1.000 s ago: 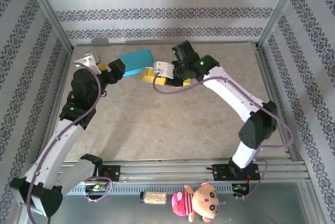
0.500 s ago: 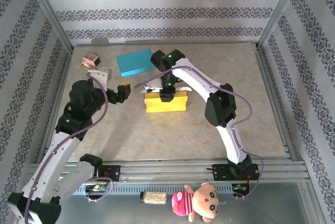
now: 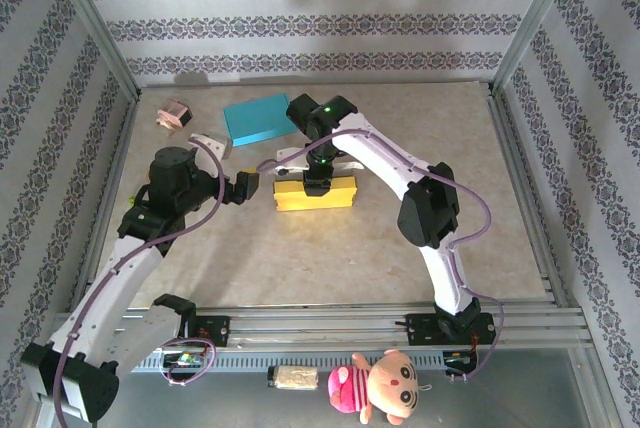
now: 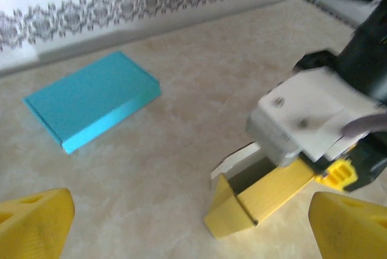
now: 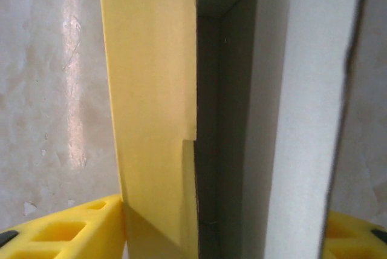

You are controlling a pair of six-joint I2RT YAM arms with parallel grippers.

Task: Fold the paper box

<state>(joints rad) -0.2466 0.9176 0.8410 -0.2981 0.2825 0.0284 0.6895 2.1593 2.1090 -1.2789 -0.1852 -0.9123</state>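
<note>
Right now the yellow box (image 3: pixel 315 194) lies mid-way across the table (image 3: pixel 400 248), long axis left-to-right. The right gripper (image 3: pixel 318 170) straddles it from above; gripping or loose, I can't tell. The left gripper (image 3: pixel 247 188), spread wide and empty, sits just off its left end.

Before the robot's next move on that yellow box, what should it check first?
1. Left hand open and empty: ok.
2. Left hand apart from the yellow paper box: ok, it sits beside one end.
3. Right hand over the box, one finger each side: ok.
4. Right hand gripping the box: cannot tell.
5. Box folded shut: not ok, its white flap stands open and the inside shows.
6. Blue box out of the way: ok, it lies apart.
</note>
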